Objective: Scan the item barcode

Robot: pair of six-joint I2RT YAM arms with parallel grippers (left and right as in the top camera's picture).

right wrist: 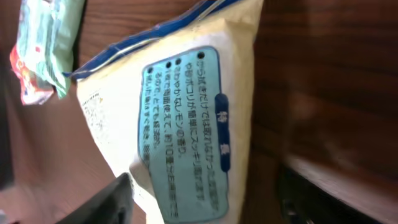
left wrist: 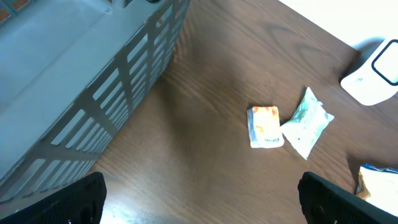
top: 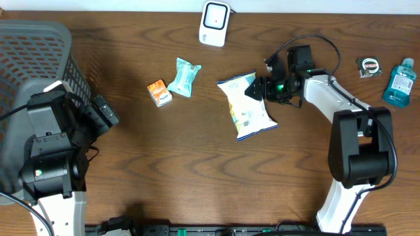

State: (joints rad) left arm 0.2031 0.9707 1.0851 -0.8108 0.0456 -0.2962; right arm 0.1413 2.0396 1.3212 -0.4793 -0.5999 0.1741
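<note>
A white snack bag (top: 249, 108) with blue edging lies flat at the table's middle. In the right wrist view its pale blue printed label (right wrist: 180, 112) faces the camera. My right gripper (top: 259, 87) is at the bag's upper right corner, its jaws apart on either side of that end (right wrist: 205, 205). The right finger (right wrist: 305, 199) stands clear of the bag. A white scanner (top: 214, 23) stands at the back edge. My left gripper (top: 108, 113) hangs wide open at the far left over bare wood (left wrist: 202, 199), holding nothing.
A grey basket (top: 33, 46) fills the far left. An orange packet (top: 159, 92) and a teal packet (top: 184, 77) lie left of the bag. A tape measure (top: 369, 67) and a blue bottle (top: 399, 82) stand at the far right.
</note>
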